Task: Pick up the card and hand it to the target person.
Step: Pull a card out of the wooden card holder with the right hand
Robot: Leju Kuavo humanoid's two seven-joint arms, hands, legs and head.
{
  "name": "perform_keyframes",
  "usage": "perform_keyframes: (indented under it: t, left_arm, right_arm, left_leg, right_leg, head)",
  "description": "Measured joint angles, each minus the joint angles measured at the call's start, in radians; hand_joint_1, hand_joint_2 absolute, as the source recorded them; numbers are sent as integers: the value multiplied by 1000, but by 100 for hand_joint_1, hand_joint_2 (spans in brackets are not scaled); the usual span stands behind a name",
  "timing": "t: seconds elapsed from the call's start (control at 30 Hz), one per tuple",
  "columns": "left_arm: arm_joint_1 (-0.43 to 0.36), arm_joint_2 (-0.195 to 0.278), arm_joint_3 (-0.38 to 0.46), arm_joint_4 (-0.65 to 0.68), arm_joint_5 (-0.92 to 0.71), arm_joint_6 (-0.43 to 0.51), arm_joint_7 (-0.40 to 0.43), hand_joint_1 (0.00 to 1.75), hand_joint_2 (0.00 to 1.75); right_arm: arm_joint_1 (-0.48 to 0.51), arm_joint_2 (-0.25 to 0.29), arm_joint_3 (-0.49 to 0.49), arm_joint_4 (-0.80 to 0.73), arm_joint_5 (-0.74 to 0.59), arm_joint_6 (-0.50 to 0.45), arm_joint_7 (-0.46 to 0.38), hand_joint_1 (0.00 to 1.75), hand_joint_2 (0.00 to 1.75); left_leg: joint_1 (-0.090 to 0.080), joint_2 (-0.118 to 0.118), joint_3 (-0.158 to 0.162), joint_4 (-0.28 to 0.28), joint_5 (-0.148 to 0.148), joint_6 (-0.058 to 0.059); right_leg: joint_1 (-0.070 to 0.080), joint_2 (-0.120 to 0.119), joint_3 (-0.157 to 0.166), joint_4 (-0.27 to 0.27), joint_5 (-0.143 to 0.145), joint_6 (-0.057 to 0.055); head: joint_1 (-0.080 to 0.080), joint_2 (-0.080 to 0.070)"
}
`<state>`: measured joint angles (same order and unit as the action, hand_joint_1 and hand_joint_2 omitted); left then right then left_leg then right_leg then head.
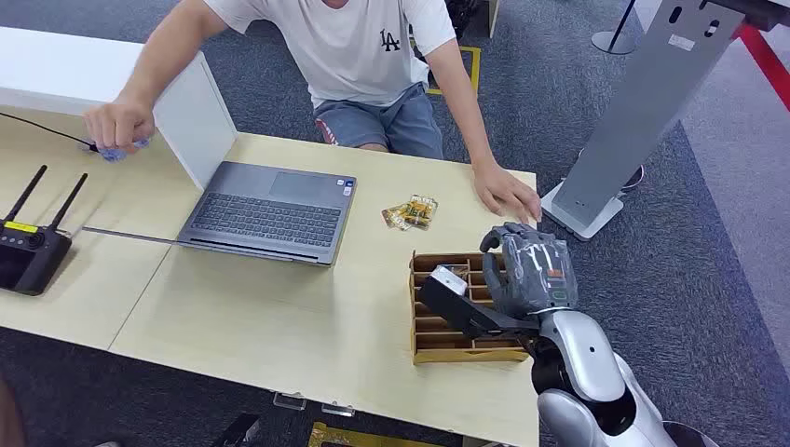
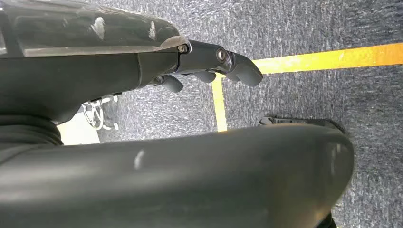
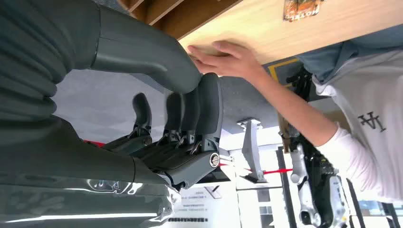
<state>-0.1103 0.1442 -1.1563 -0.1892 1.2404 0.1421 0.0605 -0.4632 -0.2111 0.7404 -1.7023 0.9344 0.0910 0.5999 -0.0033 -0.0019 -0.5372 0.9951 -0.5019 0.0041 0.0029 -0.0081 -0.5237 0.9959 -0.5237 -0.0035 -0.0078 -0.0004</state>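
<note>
Two tables (image 1: 270,335) butt together, pale wood tops, with the person (image 1: 354,56) seated across from the robot. That person has one arm out toward the far table and the other palm flat near the corner (image 1: 508,191), right by the robot's working area, probably parked there to receive.

Open laptop (image 1: 270,209) sits mid-table, screen turned to the person. Black remote controller with two antennas (image 1: 33,251) on the other table, well apart from the action.

Brown slotted card holder (image 1: 447,321) is at the near corner, within the right arm's reach, which I'd say is why it's placed there. A small stack of yellow-printed cards (image 1: 410,214) lies flat on the table between laptop and holder, near the person's resting palm. No card in either robot hand as far as I can see, so pick not yet done.

Right hand (image 1: 531,270) hovers over the far end of the holder, fingers curled and a little apart, holding nothing; the right wrist view confirms bare fingers (image 3: 204,109). Looks like pre-grasp.

Left hand (image 2: 214,59) hangs by the body over carpet, fingers loosely curled, nothing in them. Idle.
</note>
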Motion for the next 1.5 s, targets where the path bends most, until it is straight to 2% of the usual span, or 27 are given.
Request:
perform_keyframes:
  t: [0.37,0.5,0.63,0.73,1.17,1.5]
  left_arm:
    - [1,0,0,0,6,1,10,0,0]
    - [1,0,0,0,6,1,11,0,0]
    - [2,0,0,0,7,1,11,0,0]
    - [2,0,0,0,7,1,11,0,0]
    - [2,0,0,0,7,1,11,0,0]
    - [2,0,0,0,7,-1,11,0,0]
  right_arm:
    - [-70,66,90,208,-44,-1,-2,147,175]
    - [-81,80,107,269,-58,-6,2,128,175]
    - [-83,85,116,303,-69,-12,13,96,175]
    - [-83,84,118,318,-75,-15,26,88,175]
    - [-83,80,119,336,-71,-20,53,80,175]
    - [-84,78,119,338,-69,-19,58,88,175]
  left_leg:
    - [0,0,0,0,0,0]
    - [0,0,0,0,0,0]
    - [0,0,0,0,0,0]
    - [0,0,0,0,0,0]
    - [0,0,0,0,0,0]
    - [0,0,0,0,0,0]
  right_leg:
    - [0,0,0,0,0,0]
    - [0,0,0,0,0,0]
    - [0,0,0,0,0,0]
    - [0,0,-1,0,0,0]
    - [0,0,-1,0,0,0]
    - [0,0,-1,0,0,0]
  head:
    - [0,0]
    - [0,0]
    - [0,0]
    - [0,0]
    - [0,0]
    - [0,0]
